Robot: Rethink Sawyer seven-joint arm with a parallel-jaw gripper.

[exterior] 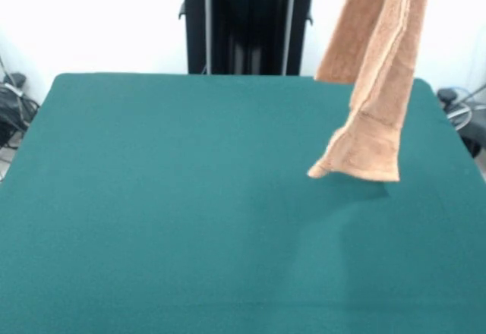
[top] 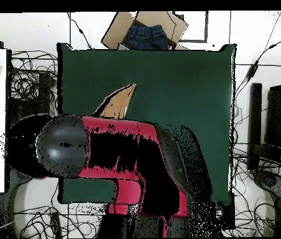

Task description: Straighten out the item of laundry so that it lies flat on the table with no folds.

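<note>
The towel [exterior: 376,68] hangs in the air over the far right part of the worktop [exterior: 190,197] in the front view. Its upper end runs out of the picture at the top edge. It is draped lengthwise in long vertical folds, with a pale woven band showing along one hanging edge. The lower hem flares out and sits just above or on the green surface; contact cannot be confirmed. A faint shadow lies on the worktop below and nearer than the hem.

In the overhead view the pincer is beneath the arm [top: 130,162]. It is clamped on the cloth.

In the overhead view the red and black arm reaches across the near left part of the worktop [top: 186,87]. A tan point of the towel [top: 119,104] juts out from under the arm. A cardboard box [top: 144,31] holding blue denim lies beyond the worktop's far edge.
</note>
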